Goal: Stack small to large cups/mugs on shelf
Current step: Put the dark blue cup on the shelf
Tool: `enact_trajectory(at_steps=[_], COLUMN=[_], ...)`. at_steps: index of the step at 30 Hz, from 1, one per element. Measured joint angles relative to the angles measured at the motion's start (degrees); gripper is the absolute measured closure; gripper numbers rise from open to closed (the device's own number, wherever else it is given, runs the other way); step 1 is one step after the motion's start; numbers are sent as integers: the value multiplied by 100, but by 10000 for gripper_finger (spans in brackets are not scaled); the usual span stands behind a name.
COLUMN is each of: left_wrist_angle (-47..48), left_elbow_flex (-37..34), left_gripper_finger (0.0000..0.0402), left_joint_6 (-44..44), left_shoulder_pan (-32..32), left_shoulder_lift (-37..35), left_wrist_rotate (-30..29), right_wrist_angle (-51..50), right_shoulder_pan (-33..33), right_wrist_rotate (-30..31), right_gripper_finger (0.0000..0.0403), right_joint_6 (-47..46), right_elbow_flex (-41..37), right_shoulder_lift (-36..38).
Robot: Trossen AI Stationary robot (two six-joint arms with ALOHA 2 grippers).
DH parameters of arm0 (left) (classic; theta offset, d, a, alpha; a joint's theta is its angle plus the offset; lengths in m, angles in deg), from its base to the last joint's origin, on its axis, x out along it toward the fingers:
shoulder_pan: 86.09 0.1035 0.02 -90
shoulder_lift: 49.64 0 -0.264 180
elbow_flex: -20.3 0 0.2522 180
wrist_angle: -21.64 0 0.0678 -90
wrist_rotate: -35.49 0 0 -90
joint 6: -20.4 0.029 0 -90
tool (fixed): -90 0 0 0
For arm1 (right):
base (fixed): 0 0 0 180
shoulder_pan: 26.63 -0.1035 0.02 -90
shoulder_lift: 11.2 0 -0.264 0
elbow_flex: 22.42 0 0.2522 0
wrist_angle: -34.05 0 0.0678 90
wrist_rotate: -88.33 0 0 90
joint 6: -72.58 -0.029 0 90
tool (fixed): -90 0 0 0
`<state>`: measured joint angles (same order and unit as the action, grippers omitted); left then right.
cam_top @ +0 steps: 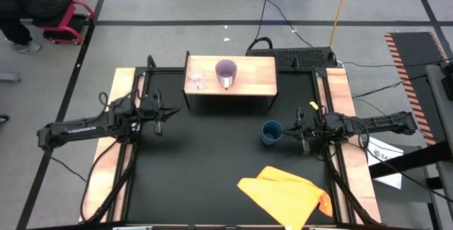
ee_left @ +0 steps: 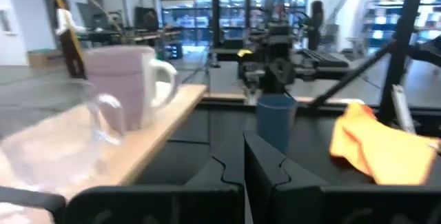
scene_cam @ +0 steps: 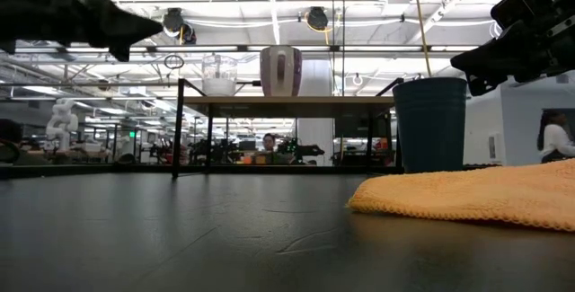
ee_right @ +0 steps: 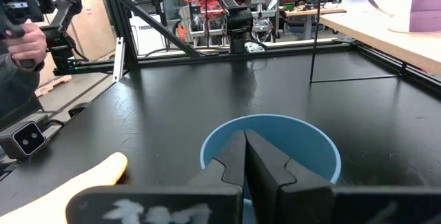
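Note:
The shelf (cam_top: 248,81) stands at the table's far middle. On its top stand the tiny clear glass (cam_top: 197,81) and, to its right, the light purple mug (cam_top: 226,71); both also show in the low view, glass (scene_cam: 218,74) and mug (scene_cam: 280,70). The dark blue cup (cam_top: 271,131) stands upright on the black table, right of centre. My right gripper (cam_top: 289,132) is shut, just right of the cup's rim and slightly above it (ee_right: 244,148). My left gripper (cam_top: 161,115) is shut and empty, in the air left of the shelf's near left corner.
A crumpled yellow cloth (cam_top: 287,191) lies on the table near the front edge, right of centre. Pale wooden rails (cam_top: 340,95) run along both sides of the black table. A person's hand (ee_right: 24,41) shows beyond the table in the right wrist view.

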<state>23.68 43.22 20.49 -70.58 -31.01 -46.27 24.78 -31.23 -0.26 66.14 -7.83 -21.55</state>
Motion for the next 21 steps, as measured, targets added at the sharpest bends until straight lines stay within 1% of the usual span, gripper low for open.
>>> enact_trajectory(at_steps=[5, 11, 14, 19, 21], left_wrist_angle=[23, -221, -99, -96, -96], left_elbow_flex=[-419, -853, -862, -862, -862], left_gripper_finger=[401, 401, 401, 401, 401], left_joint_6=[-75, -64, 32, 341, 369], left_shoulder_pan=[0, 0, -33, -173, -238], left_shoulder_lift=[-357, -607, -640, -638, -638], left_wrist_rotate=[100, 508, 664, 1327, 1422], right_wrist_angle=[0, 0, 1, 0, 2], right_shoulder_pan=[0, 0, 1, 2, 2], right_wrist_rotate=[0, 0, 0, 0, 0], right_gripper_finger=[403, 403, 403, 403, 403], right_joint_6=[0, 0, 0, 0, 1], right_elbow_flex=[1, 1, -1, -1, 0], right_shoulder_lift=[0, 0, 0, 0, 0])
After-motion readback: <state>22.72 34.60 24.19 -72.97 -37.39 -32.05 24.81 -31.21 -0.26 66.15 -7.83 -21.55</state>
